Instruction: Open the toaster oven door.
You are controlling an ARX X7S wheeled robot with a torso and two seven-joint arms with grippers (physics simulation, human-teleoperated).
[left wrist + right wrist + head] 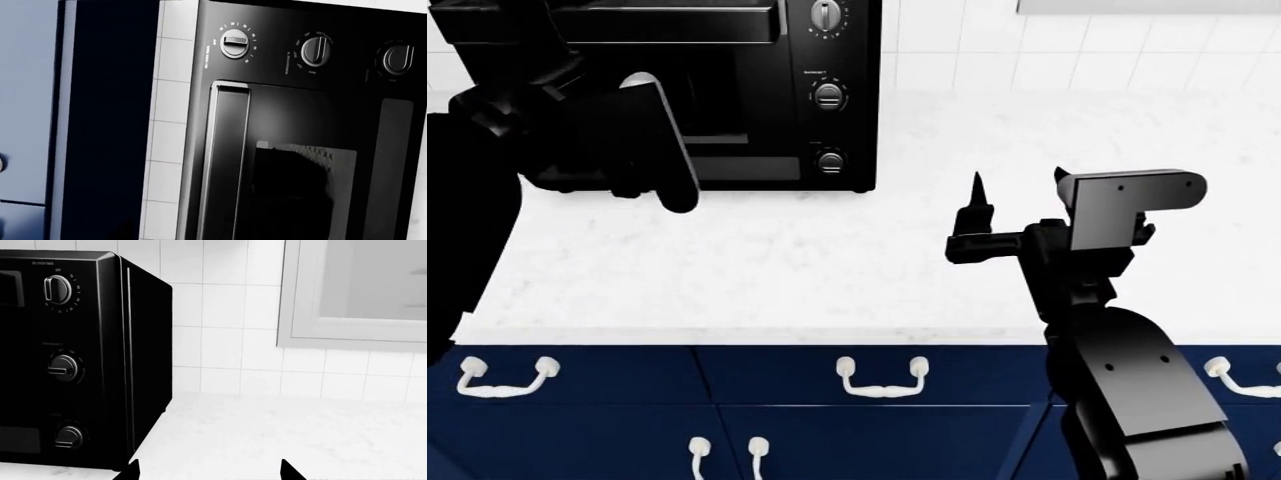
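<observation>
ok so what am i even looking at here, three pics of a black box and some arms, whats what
These are simulator renders from a two-armed robot's three cameras. The head view looks down over a white counter with navy cabinets below. The black box is a toaster oven with three knobs down its right panel.

The other two views come from cameras on the wrists. The left wrist view sits close to the toaster oven door, showing its bar handle and glass window. The right wrist view sees the oven's knob side and the wall tiles.

The left gripper is raised in front of the door; whether it is open is unclear. The right gripper hovers over the counter, fingers apart, holding nothing.
</observation>
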